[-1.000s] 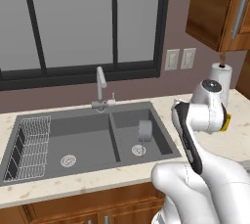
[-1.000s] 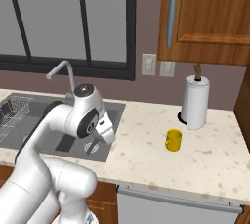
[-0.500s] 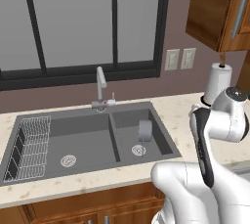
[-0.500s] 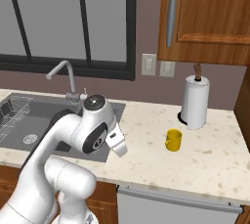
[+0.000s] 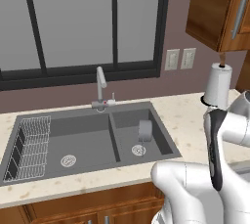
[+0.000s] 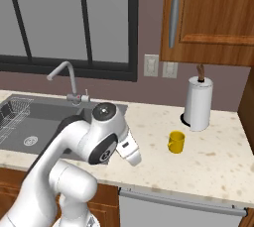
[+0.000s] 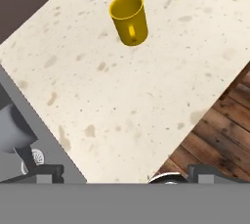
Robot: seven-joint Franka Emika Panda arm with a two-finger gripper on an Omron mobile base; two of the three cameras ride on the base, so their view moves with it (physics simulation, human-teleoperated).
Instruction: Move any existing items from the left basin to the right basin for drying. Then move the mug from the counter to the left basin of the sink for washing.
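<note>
Mug (image 7: pixel 128 18): yellow, upright, handle turned toward our camera in the hand view, standing on the speckled surface (image 7: pixel 146 96) just beside the paper towel roll (image 6: pixel 198 103) and well apart from the sink (image 5: pixel 93 140).

Hand (image 6: pixel 130 152): spread wide, holding nothing, poised above the bare surface between sink and mug, its fingertips (image 7: pixel 46 173) pointing down.

Arm: bent over the sink's right edge, wrist swung out toward the mug.

Grey cup (image 5: pixel 145 130): lies on its side in the right basin (image 5: pixel 141 135), near its drain.

Left basin (image 5: pixel 63 145): holds the wire rack (image 5: pixel 31 147) and nothing loose.

We judge the first half done; the mug's transfer to the left basin is not yet begun.
</note>
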